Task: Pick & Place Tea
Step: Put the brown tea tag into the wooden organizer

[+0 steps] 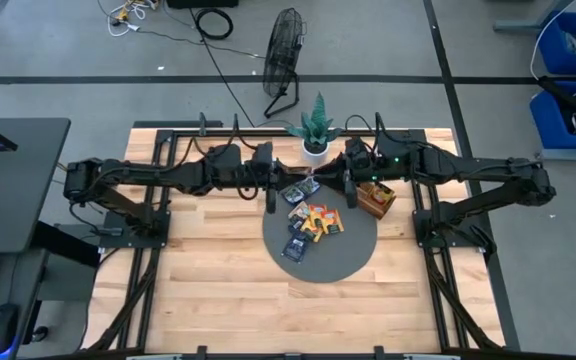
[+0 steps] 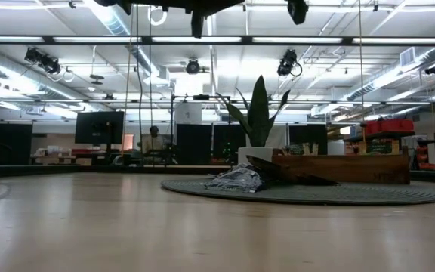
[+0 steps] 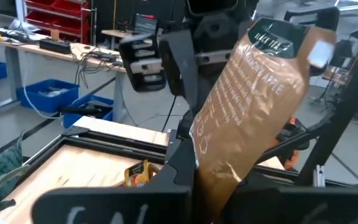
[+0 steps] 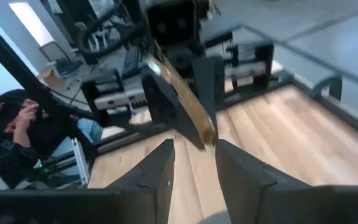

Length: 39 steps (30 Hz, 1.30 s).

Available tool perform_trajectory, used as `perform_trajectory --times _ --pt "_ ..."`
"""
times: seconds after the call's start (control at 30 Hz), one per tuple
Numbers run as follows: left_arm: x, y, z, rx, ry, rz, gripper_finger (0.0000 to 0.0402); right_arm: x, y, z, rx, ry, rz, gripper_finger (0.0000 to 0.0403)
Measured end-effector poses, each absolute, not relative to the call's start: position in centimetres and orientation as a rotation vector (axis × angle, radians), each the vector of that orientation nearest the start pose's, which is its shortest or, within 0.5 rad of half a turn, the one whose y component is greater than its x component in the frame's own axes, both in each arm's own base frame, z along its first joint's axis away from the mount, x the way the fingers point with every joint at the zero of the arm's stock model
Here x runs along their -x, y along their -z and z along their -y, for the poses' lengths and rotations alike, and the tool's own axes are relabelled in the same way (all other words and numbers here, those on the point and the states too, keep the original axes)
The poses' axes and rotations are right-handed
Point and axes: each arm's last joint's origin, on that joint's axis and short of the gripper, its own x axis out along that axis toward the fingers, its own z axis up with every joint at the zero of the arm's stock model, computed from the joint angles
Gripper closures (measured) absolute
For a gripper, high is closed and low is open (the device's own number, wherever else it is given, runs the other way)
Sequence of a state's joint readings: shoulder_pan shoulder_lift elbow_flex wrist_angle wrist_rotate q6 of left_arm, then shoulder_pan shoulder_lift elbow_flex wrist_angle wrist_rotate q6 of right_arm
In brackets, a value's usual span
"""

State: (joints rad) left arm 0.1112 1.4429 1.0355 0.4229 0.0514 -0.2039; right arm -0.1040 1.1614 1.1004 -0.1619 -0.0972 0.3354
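Note:
A brown paper tea sachet (image 3: 247,106) with a dark green top fills the left wrist view, and my left gripper (image 3: 216,193) is shut on it above the round dark mat (image 1: 353,262). In the right wrist view the same sachet (image 4: 182,99) shows edge-on between the left arm's fingers (image 4: 157,99). My right gripper (image 4: 194,155) faces it, open, with its fingertips just short of the sachet's free end. Several dark blue and orange-yellow sachets (image 1: 313,220) lie flat on the mat. In the high view the left gripper (image 1: 270,196) and right gripper (image 1: 349,190) hang over the mat's far half. My left gripper pinches the brown sachet by its lower end (image 3: 219,177) between the two fingers, one on each flat face. The fingers come roughly level, pointing toward the table's right. The sachet is lifted clear and juts out past the fingertips, tilted, toward the right gripper.
A brown wooden compartment tray (image 1: 374,198) sits on the mat's far right edge under the right arm. A potted plant (image 1: 316,130) stands at the table's far edge. Bare wooden table (image 1: 218,290) lies near and left. A person (image 4: 11,130) sits beyond the table.

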Motion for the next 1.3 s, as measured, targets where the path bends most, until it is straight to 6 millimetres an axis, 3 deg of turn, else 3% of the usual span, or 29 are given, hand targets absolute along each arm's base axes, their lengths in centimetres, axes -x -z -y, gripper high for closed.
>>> perform_trajectory --times 0.37,0.6,0.87,1.0,1.3 --pt "-33.0 -32.4 -3.6 0.205 -0.053 0.016 0.0386 -25.9 -37.0 2.4 -0.308 0.044 -0.195 0.0277" --pt "-32.9 -31.1 -3.6 0.262 -0.072 -0.118 0.0385 -25.5 -38.8 2.3 -0.269 0.045 -0.24 0.0277" --pt "-32.9 -30.8 -3.6 0.271 -0.067 -0.149 0.0387 -28.1 -42.7 3.1 -0.149 0.03 -0.463 0.0277" --pt "-32.8 -30.7 -3.6 0.273 -0.068 -0.161 0.0385 -29.7 -43.5 3.3 -0.114 -0.006 -0.573 0.0277" --pt "-32.8 -30.4 -3.6 0.275 -0.071 -0.186 0.0383 -32.7 -42.9 3.7 -0.099 -0.049 -0.704 0.0277"
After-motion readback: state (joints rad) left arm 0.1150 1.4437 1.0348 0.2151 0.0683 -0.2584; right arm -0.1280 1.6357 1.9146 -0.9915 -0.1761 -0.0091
